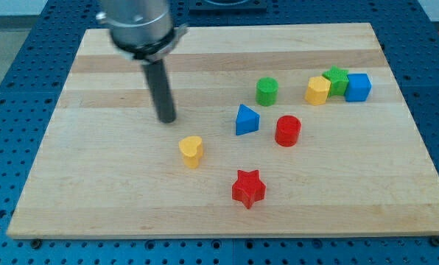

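My tip (167, 120) rests on the wooden board (94, 169), left of the middle, touching no block. The nearest block is the yellow heart (192, 150), a short way below and to the right of the tip. To the tip's right sits the blue triangle (246, 120), with the red cylinder (287, 130) just beyond it. A green cylinder (267, 91) stands above those two. The red star (248, 188) lies toward the view's bottom.
At the view's right, a yellow hexagonal block (317, 90), a green star (336, 79) and a blue cube (358, 87) huddle together in a row. A blue perforated table (13, 81) surrounds the board.
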Controlling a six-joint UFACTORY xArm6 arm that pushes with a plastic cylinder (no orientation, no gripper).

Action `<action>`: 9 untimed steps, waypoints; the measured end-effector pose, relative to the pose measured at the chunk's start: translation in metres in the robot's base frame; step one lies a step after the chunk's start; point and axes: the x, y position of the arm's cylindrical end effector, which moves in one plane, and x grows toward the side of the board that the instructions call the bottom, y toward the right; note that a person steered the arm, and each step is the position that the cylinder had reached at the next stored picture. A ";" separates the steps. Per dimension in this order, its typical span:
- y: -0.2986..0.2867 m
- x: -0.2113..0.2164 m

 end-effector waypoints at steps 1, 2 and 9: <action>0.012 -0.001; 0.007 0.003; 0.037 -0.021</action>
